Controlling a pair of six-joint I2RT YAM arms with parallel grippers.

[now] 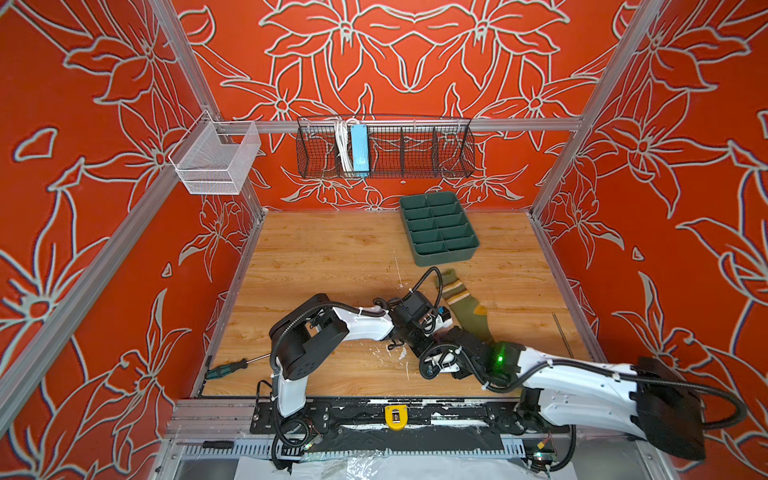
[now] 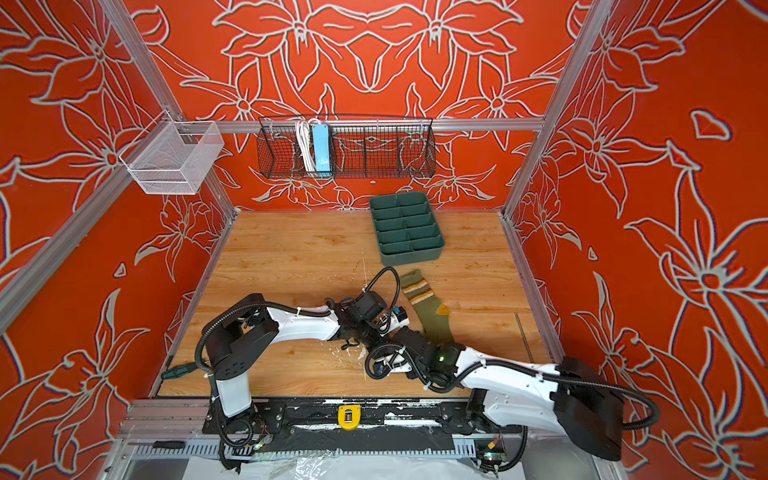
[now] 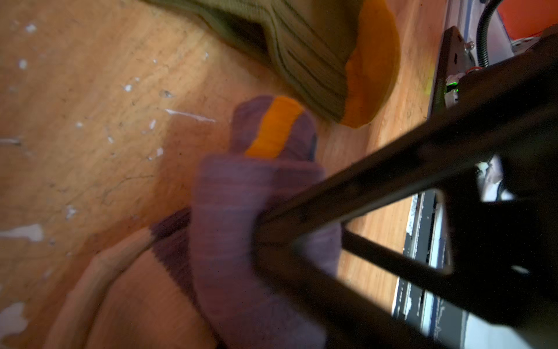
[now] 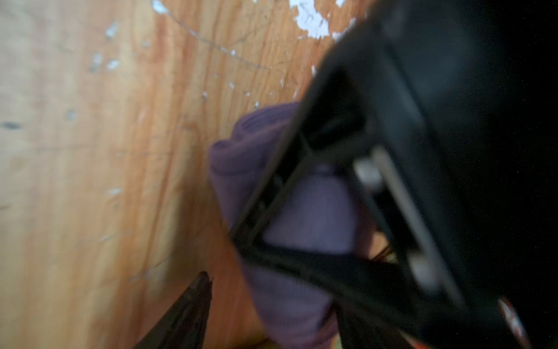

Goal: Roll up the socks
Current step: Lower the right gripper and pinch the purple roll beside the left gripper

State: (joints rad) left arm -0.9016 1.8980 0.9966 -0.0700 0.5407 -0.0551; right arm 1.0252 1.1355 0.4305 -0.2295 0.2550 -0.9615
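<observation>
Grasping the purple sock (image 3: 235, 211) with the left gripper (image 3: 262, 232). Straddling it with the released right gripper (image 4: 222, 260), olive sock (image 3: 302, 45) just beside.

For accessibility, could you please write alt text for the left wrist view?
A bunched purple ribbed sock sits in the black jaws of the left gripper on a wooden table, an olive green sock with mustard toe close by.

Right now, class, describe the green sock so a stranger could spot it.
On the wooden table, find the dark green divided tray at the back right. Just in front of it lies the olive sock, stretched flat. Unlike the bunched purple sock, it has a mustard heel and tan-brown cuff stripes.
</observation>
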